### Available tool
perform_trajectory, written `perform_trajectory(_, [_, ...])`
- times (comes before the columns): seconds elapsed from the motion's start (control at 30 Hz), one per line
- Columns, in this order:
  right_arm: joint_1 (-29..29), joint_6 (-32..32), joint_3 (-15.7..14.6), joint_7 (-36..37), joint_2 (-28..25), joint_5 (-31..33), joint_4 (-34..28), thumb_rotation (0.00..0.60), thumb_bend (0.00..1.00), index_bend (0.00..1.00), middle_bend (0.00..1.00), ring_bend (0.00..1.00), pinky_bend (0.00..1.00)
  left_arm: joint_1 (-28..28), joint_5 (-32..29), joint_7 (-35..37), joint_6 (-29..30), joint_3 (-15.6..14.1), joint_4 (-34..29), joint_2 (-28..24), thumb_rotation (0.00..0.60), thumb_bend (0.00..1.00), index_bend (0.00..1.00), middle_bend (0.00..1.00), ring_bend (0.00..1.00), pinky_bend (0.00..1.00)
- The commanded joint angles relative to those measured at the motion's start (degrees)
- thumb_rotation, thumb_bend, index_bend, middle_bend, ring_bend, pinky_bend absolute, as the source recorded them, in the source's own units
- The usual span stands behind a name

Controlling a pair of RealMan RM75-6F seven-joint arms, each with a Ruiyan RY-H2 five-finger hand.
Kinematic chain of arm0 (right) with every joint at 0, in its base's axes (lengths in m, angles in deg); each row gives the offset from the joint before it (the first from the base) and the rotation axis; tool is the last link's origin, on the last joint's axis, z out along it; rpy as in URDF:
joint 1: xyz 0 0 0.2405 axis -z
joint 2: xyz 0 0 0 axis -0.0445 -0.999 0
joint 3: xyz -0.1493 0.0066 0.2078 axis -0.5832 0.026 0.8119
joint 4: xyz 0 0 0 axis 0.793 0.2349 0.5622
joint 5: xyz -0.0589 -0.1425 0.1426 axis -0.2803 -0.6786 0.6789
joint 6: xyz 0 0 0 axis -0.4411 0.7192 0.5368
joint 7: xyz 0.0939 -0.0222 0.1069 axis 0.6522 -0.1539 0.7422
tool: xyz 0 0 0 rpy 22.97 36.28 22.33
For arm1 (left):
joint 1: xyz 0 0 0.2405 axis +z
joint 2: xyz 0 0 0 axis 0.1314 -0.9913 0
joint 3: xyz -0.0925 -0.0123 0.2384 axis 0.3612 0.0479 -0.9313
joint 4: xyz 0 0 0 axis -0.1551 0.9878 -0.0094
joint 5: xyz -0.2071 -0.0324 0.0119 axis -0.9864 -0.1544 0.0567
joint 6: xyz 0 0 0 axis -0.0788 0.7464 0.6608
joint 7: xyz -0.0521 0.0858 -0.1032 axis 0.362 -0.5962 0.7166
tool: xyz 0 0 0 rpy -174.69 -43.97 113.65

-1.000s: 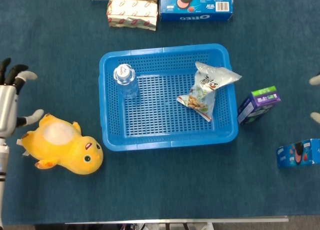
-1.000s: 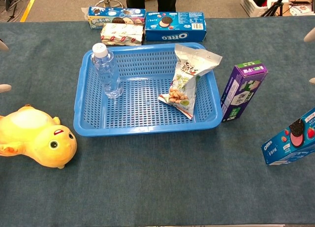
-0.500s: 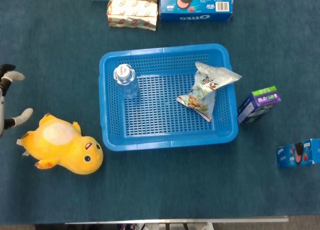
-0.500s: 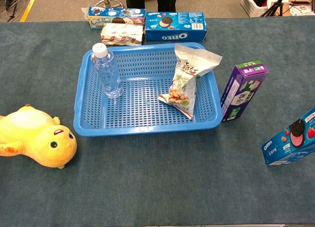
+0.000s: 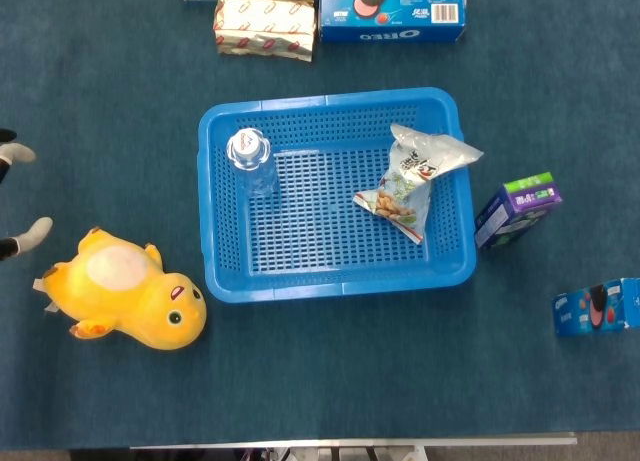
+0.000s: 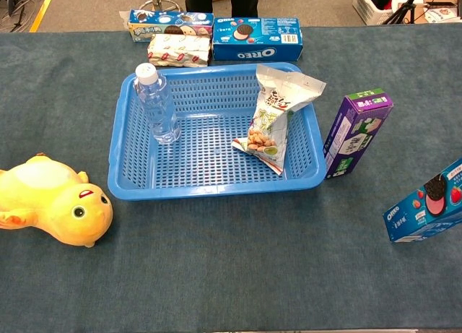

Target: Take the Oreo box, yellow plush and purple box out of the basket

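The yellow plush point(image 5: 125, 301) point(image 6: 50, 206) lies on the table left of the blue basket point(image 5: 335, 101) point(image 6: 216, 187). The purple box point(image 5: 517, 209) point(image 6: 355, 133) stands just right of the basket. A small blue Oreo box point(image 5: 598, 307) point(image 6: 426, 201) stands tilted further right, near the edge. Only two spread fingertips of my left hand point(image 5: 22, 236) show at the left edge of the head view, above-left of the plush and holding nothing. My right hand shows in neither view.
Inside the basket stand a water bottle point(image 5: 250, 159) point(image 6: 157, 105) and a snack bag point(image 5: 415, 186) point(image 6: 274, 116). At the back of the table lie a large Oreo box point(image 5: 392, 9) point(image 6: 256, 38), a red-white pack point(image 5: 265, 26) and another biscuit box point(image 6: 170, 21).
My left hand has drawn away to the left, from mostly in view to just its fingertips. My right hand's fingertips have left the right edge. The objects have not moved.
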Motion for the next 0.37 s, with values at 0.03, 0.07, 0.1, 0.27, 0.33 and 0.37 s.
perform_trajectory(0.03, [0.13,-0.05,0.01,0.14,0.15,-0.05,0.09,0.6,0.0,0.38,0.39,0.36,0.31,-0.03,-0.19,-0.13,-0.14,0.17,-0.04,0.11,0.6,0.0,0.36,0.26,0.1,0.33])
perform_trajectory(0.07, [0.19,-0.04,0.05,0.24,0.22,-0.04,0.11,0.6,0.0,0.38,0.39,0.36,0.31,0.01,-0.3,-0.07,-0.19,0.21,0.02,0.08,0.6,0.0,0.36,0.26,0.1,0.33])
perform_trajectory(0.1, [0.23,-0.01,0.11,0.36,0.3,0.0,0.14,0.6,0.0,0.38,0.39,0.36,0.31,0.03,-0.36,-0.06,-0.26,0.22,0.06,0.06,0.6,0.0,0.36,0.26,0.1,0.33])
perform_trajectory(0.27, [0.28,-0.39,0.25,0.98,0.81,0.03,0.48,0.6,0.0,0.38,0.39,0.36,0.31,0.16,-0.57,-0.34,-0.48,0.27,0.15,0.05,0.6,0.0,0.36,0.26,0.1,0.33])
perform_trajectory(0.33, [0.15,-0.66,0.4,1.43,1.13,0.09,0.85,0.6,0.0,0.38,0.39,0.36,0.31,0.33,-0.6,-0.5,-0.25,0.31,0.05,0.03,0.6,0.0,0.36,0.26,0.1,0.33])
perform_trajectory(0.37, [0.07,-0.82,0.46,1.7,1.3,0.13,1.05,0.6,0.0,0.38,0.39,0.36,0.31,0.47,-0.54,-0.62,-0.05,0.3,-0.1,-0.03,0.6,0.0,0.36,0.26,0.1,0.33])
